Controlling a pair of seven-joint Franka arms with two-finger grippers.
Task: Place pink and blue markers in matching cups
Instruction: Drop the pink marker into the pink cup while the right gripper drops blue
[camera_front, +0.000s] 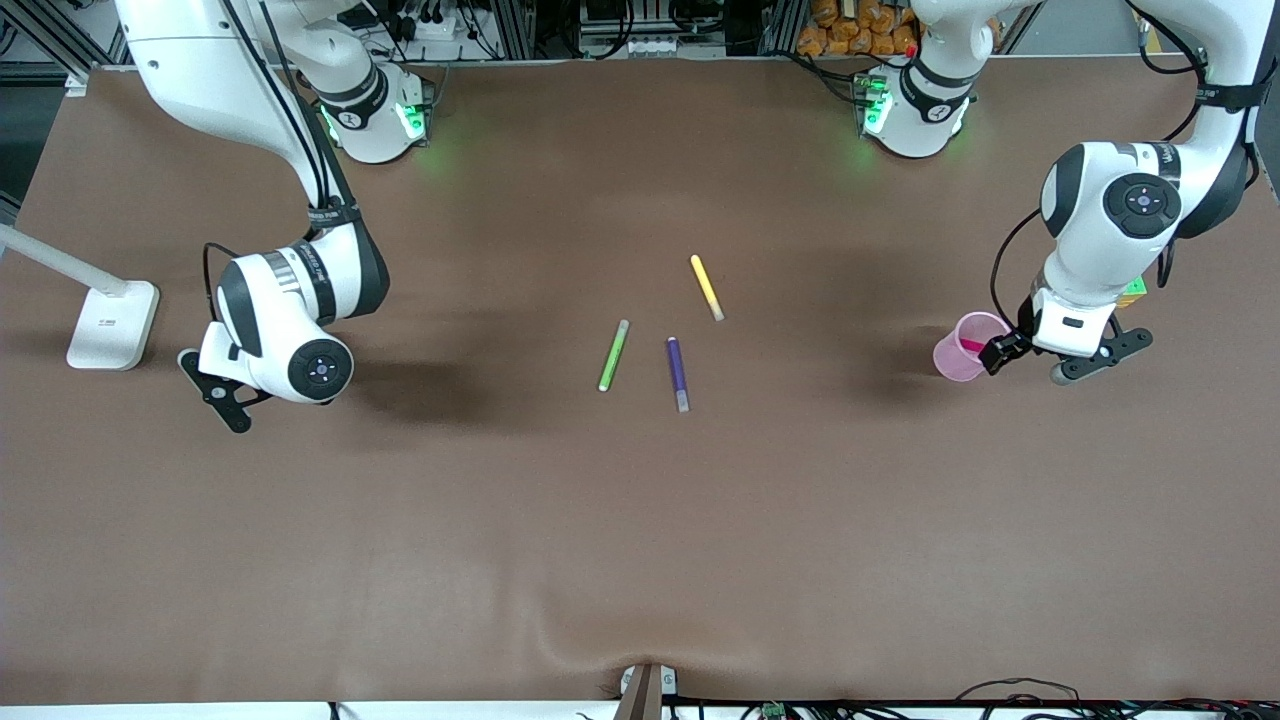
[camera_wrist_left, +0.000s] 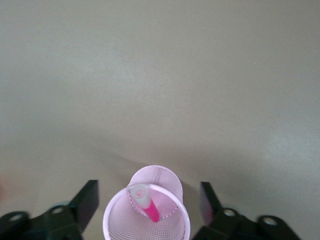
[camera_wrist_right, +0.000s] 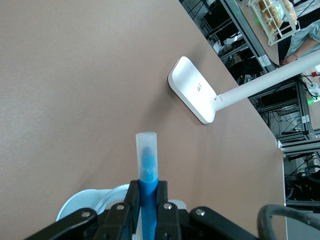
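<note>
Place: robotics lab | evidence: brown-covered table (camera_front: 640, 520), metal racks (camera_wrist_right: 240, 35), cables (camera_front: 1020, 692)

Left arm bends down from its base at its own end of the table, left gripper (camera_wrist_left: 145, 207) pointing downward with fingers (camera_wrist_left: 87, 200) spread wide apart, nothing gripped between them. Right arm folds low at its end of the table, right gripper (camera_wrist_right: 146, 202) with fingers (camera_wrist_right: 132, 200) pinched tight on the blue marker (camera_wrist_right: 147, 165).
</note>
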